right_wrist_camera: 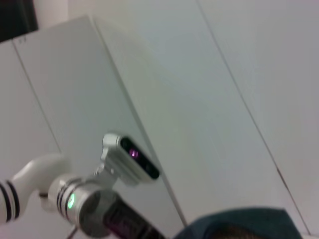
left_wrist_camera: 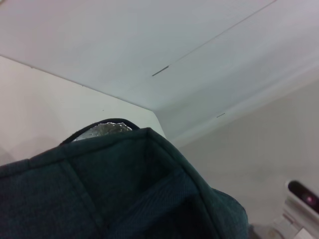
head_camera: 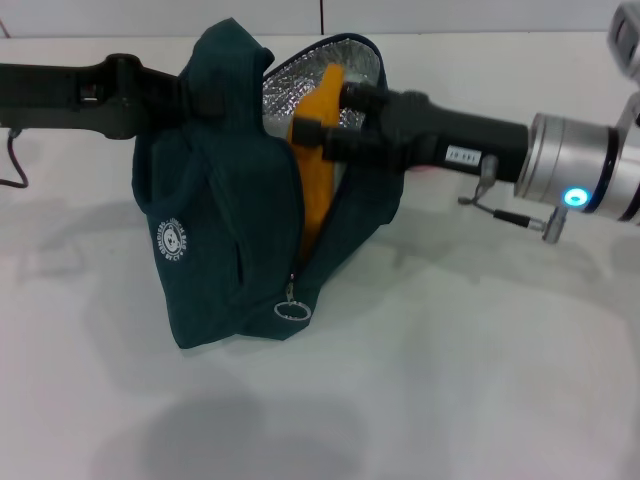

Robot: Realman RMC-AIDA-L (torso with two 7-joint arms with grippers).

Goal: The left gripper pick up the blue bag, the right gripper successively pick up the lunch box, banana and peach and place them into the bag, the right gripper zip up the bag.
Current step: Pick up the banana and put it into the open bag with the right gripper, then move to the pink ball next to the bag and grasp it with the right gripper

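The blue bag (head_camera: pixel 230 220) stands on the white table, its top pulled up where my left gripper (head_camera: pixel 205 92) reaches in from the left and holds the fabric. Its mouth gapes and shows silver foil lining (head_camera: pixel 300 75). The banana (head_camera: pixel 318 195) stands upright inside the mouth, with my right gripper (head_camera: pixel 318 128) open around its upper part from the right. The zipper ring (head_camera: pixel 291 310) hangs at the low end of the opening. Bag fabric (left_wrist_camera: pixel 124 194) fills the lower left of the left wrist view, and one corner of the bag (right_wrist_camera: pixel 249 224) shows in the right wrist view. The lunch box and the peach are hidden.
The white table (head_camera: pixel 450 380) spreads in front of and to the right of the bag. A cable (head_camera: pixel 15 160) loops under the left arm. The left arm's wrist with its camera (right_wrist_camera: pixel 132 160) shows in the right wrist view.
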